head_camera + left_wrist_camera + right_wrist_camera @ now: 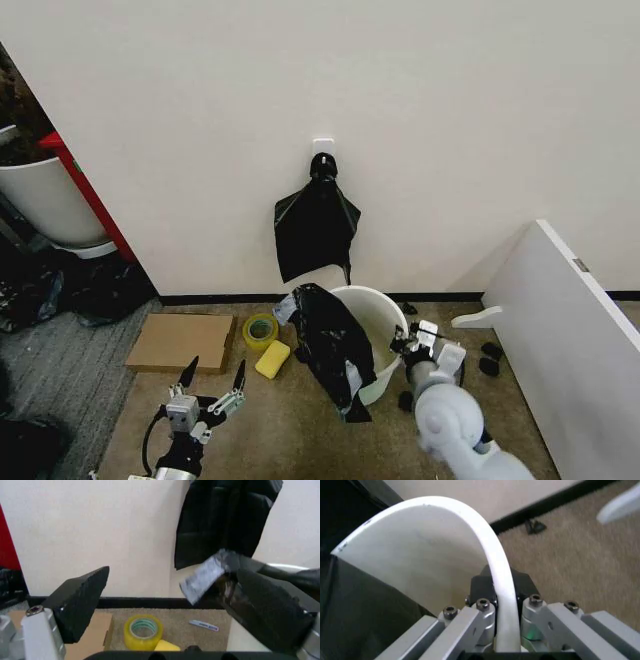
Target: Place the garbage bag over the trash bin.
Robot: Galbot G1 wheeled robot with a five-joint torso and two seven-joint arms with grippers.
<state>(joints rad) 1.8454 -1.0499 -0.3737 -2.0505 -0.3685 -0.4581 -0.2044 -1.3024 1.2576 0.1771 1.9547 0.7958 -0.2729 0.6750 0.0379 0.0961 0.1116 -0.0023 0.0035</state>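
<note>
The cream-white trash bin [380,308] stands on the carpet below the wall. The black garbage bag [330,348] hangs over the bin's left side and droops down to the floor in front of it. At the bin's right rim, my right gripper [411,344] is shut on the trash bin; in the right wrist view the white rim [470,525] runs between the closed jaws of the right gripper [501,589], with the bag [350,603] dark farther left. My left gripper [212,386] hovers above rim height, left of the bin, open and holding nothing, its black fingers [80,596] spread wide.
A knotted bunch of black bags [315,225] hangs from a wall hook above the bin. A yellow tape roll [261,330], yellow sponge [271,359] and flat cardboard [180,340] lie left of the bin. A white board [570,330] leans at right, near black scraps [488,358].
</note>
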